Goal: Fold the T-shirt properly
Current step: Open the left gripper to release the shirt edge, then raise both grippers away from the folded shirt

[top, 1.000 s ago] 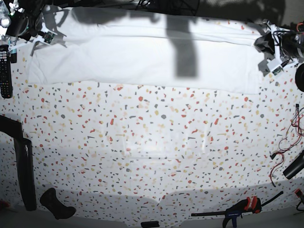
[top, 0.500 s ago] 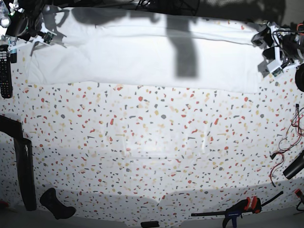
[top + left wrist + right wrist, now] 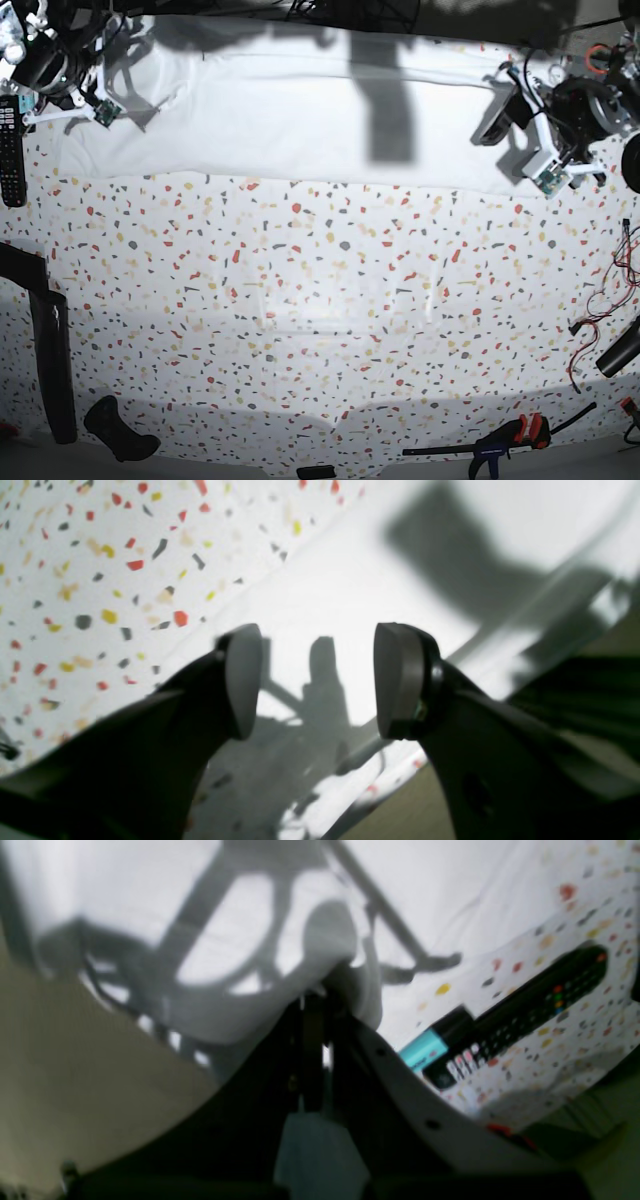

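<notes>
Along the worktop's point(image 3: 320, 290) far edge, I'm pinching the T-shirt's point(image 3: 290, 125) left end with my closed right gripper point(image 3: 108, 108), while my empty left gripper point(image 3: 515, 155) is hovering half open over its right end.

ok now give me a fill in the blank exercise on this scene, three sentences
1. In the base view, the T-shirt lies along the ______ edge of the table, the side toward the arms.
2. The left pincer stands ______ above the cloth.
3. The surface under the shirt is white, speckled with coloured ______.

Missing words: top; open; chips
</notes>
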Action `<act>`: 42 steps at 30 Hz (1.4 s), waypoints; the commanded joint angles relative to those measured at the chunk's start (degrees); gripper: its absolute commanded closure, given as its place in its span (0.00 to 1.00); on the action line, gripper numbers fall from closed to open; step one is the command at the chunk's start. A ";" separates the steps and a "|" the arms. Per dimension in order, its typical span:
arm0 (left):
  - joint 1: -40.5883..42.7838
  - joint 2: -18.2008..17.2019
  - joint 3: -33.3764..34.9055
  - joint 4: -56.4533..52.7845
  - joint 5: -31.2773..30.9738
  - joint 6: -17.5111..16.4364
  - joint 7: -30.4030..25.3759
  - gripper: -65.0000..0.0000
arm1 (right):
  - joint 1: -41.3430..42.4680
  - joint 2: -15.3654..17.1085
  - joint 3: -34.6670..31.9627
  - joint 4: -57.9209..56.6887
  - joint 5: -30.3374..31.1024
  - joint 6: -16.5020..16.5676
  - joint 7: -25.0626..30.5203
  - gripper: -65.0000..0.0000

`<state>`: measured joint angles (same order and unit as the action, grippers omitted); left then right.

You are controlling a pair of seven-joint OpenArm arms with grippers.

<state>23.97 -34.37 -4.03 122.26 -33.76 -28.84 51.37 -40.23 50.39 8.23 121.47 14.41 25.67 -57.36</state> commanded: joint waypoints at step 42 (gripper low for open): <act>3.80 8.00 -0.42 0.72 4.37 -1.14 -4.11 0.47 | 7.96 -7.04 0.44 6.99 -6.78 -15.52 -6.75 0.61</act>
<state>27.77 -25.82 -4.08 122.15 -29.06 -29.98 48.45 -32.40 42.52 8.19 127.59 8.10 10.26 -64.58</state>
